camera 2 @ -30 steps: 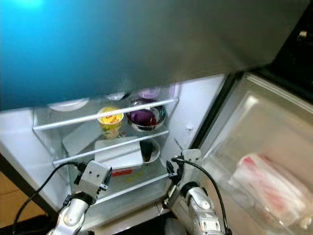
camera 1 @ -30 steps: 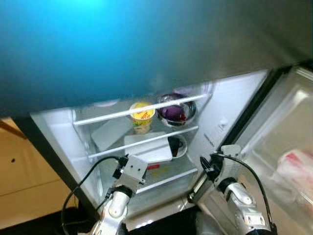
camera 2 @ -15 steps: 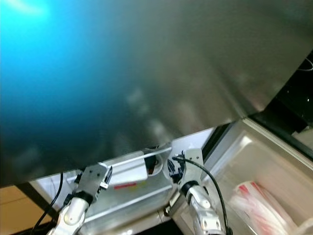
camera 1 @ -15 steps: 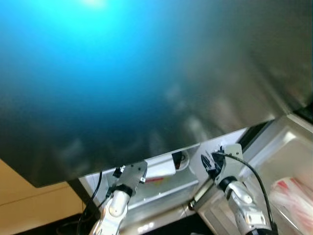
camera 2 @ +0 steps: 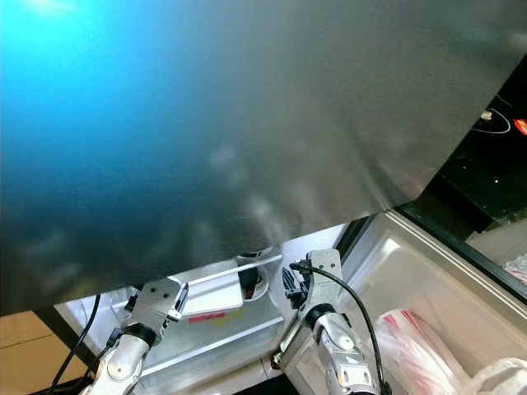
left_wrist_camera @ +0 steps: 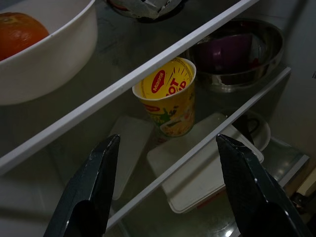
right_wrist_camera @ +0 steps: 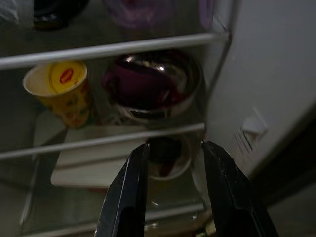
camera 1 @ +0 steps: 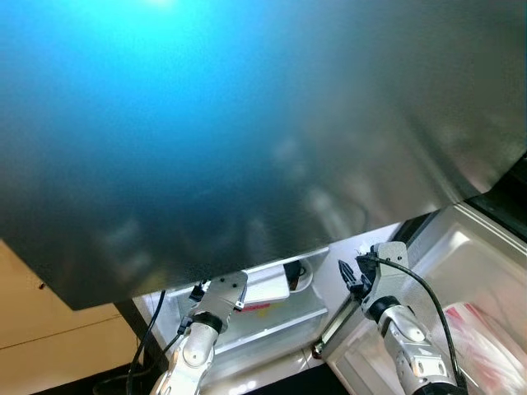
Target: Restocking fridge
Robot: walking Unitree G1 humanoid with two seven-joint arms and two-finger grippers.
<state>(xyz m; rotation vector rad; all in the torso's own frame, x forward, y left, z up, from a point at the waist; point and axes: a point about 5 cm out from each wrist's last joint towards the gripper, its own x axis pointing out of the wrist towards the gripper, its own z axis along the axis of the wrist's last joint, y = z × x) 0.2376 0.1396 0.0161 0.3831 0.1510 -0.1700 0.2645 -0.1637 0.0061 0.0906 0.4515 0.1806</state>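
Both my hands are empty inside the fridge right now. My left gripper (left_wrist_camera: 165, 190) is spread wide, aimed at the yellow noodle cup (left_wrist_camera: 168, 97) on the middle shelf, with a white bowl (left_wrist_camera: 47, 57) holding an orange (left_wrist_camera: 19, 27) one shelf up. My right gripper (right_wrist_camera: 173, 190) is open narrower, near the steel bowl (right_wrist_camera: 153, 84) and small dish (right_wrist_camera: 169, 157). Worry: the dark upper door (camera 1: 247, 123) blocks my head view, so I could easily clip a shelf rail (left_wrist_camera: 148, 66) or tip that cup.

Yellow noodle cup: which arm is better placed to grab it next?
Left, probably. The left tool is open with the yellow noodle cup centred between its fingers; the right tool points at the steel bowl.
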